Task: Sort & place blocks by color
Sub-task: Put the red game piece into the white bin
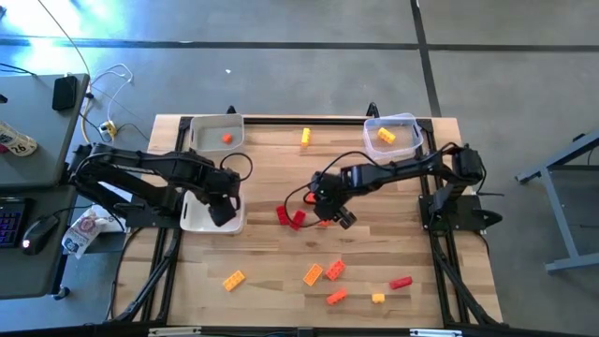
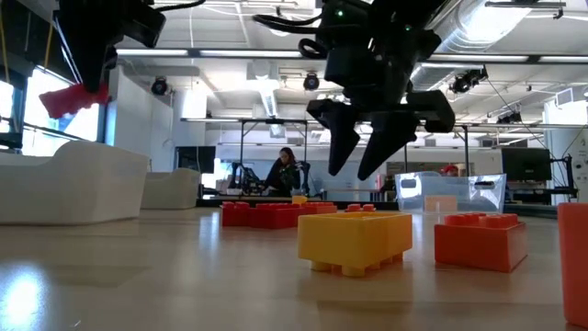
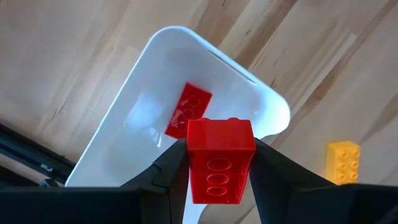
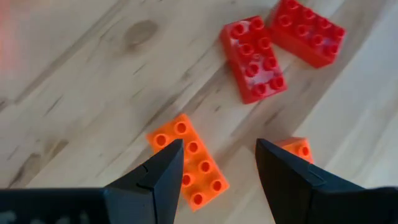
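Red block [image 3: 220, 162] clenched lengthwise in left end effector [image 3: 217, 163] above white tray [image 3: 124, 112]; right end effector [image 4: 217, 163] released.

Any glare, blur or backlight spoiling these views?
Low view: bright ceiling lights leave the right pincer dark against them, and the near yellow block looks soft. Left wrist view: sheen on the white tray, the held red block clear. Right wrist view: pink blur at one corner.

Bright, even light from ceiling strip lights [image 2: 266, 57]; window glare at the low view's left; nearest yellow block [image 2: 355, 241] soft, tabletop [image 2: 184, 285] glossy
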Motion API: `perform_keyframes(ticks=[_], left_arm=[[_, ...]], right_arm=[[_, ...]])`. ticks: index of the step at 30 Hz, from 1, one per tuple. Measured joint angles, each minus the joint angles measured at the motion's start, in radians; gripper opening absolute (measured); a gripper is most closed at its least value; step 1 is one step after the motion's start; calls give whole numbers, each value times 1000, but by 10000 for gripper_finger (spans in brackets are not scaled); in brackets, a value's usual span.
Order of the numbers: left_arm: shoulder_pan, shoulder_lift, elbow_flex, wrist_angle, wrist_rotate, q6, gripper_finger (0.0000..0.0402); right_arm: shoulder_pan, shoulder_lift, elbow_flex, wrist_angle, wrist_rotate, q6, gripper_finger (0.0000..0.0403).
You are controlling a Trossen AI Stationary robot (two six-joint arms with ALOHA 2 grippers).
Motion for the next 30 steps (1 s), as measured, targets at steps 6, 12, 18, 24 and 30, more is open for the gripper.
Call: perform_keyframes(ticks=[6,12,18,24,30], left_arm=[[-4,63,0,-13,18,6,119],[-5,140,0,-33,22,15,119],[-5,192,0,-67,31,34,119],[-5,230,0,-72,9,43,126],[-5,256,0,-76,-22,43,157]], right_arm=[[20,15,-2,-22,1,-24,185],[29,15,-2,-9,7,-40,185],[28,15,-2,-33,20,-55,185],[29,15,-2,-60,63,-123,185],[29,15,-2,-73,63,-176,185]])
